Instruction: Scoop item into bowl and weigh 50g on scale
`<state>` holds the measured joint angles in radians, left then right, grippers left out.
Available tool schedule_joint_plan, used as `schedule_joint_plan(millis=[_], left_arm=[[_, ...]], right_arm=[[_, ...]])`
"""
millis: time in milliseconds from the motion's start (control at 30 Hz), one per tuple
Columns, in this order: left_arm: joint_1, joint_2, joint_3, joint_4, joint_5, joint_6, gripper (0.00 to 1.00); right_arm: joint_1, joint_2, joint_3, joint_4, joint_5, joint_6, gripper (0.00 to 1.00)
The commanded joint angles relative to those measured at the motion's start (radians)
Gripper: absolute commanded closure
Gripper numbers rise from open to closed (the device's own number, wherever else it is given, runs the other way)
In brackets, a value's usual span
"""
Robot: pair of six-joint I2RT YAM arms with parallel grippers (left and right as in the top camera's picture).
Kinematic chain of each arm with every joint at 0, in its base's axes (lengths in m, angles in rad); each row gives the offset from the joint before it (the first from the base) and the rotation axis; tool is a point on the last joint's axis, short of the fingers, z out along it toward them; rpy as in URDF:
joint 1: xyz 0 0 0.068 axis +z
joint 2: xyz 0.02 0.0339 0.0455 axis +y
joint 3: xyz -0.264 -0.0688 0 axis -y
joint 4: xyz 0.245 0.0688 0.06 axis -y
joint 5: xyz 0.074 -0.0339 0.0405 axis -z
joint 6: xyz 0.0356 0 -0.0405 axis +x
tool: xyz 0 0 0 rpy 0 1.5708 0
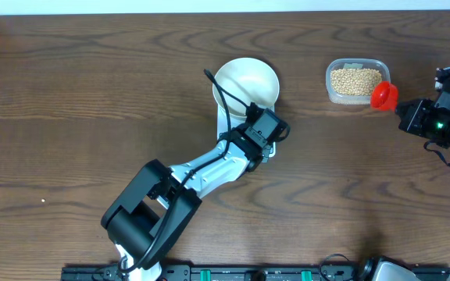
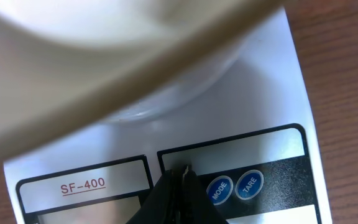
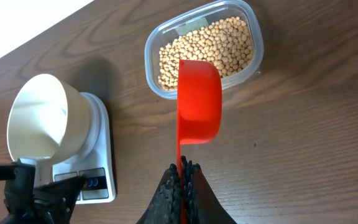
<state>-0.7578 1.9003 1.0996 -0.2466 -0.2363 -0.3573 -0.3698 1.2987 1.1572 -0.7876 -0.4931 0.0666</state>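
From above, I saw the white bowl [image 1: 246,82] sitting on the scale [image 1: 222,122] near the middle of the desk [image 1: 92,94]. The bowl hid most of the scale. My left hand [image 1: 262,131] was over the front end of the scale, squeezed shut with nothing in it. To the right, a strip of bare wood lay between the bowl and the clear tub [image 1: 329,74]. The beans [image 1: 355,80] were in the tub. My right hand [image 1: 402,109] was clamped on the red scoop [image 1: 384,95], which sat at the tub's front right corner. The far edge of the desk ran close behind the bowl and the tub. A wide patch of brown wood spread out on the left.

In the left wrist view, the bowl [image 2: 104,37] filled the top, big and blurry. The scale [image 2: 266,93] showed under it, with the two blue buttons [image 2: 234,188] near the bottom. The shut tips of the left hand [image 2: 180,180] pointed at the dark panel just left of the buttons. I could not tell if they touched it. The right edge of the scale met brown desk [image 2: 347,93].

In the right wrist view, the right hand [image 3: 182,177] gripped the scoop's handle. The red scoop [image 3: 199,102] reached to the near rim of the tub [image 3: 258,38], and the beans [image 3: 207,50] lay just past it. The bowl [image 3: 39,118] and scale [image 3: 102,152] stood well apart on the left. Bare desk [image 3: 303,155] lay open on the right.
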Motion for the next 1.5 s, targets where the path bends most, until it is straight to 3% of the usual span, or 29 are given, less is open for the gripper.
schedule_joint_plan(millis=[0, 833, 1467], left_arm=[[0.001, 0.09, -0.051, -0.045, 0.018, 0.029, 0.93], [-0.001, 0.09, -0.051, -0.048, 0.17, 0.097, 0.93], [0.0, 0.119, -0.051, -0.066, 0.122, 0.082, 0.93]], right_arm=[[0.005, 0.002, 0.017, 0.001, -0.003, -0.016, 0.99], [0.005, 0.002, 0.017, -0.008, -0.004, -0.02, 0.99], [0.005, 0.002, 0.017, -0.01, -0.008, -0.02, 0.99]])
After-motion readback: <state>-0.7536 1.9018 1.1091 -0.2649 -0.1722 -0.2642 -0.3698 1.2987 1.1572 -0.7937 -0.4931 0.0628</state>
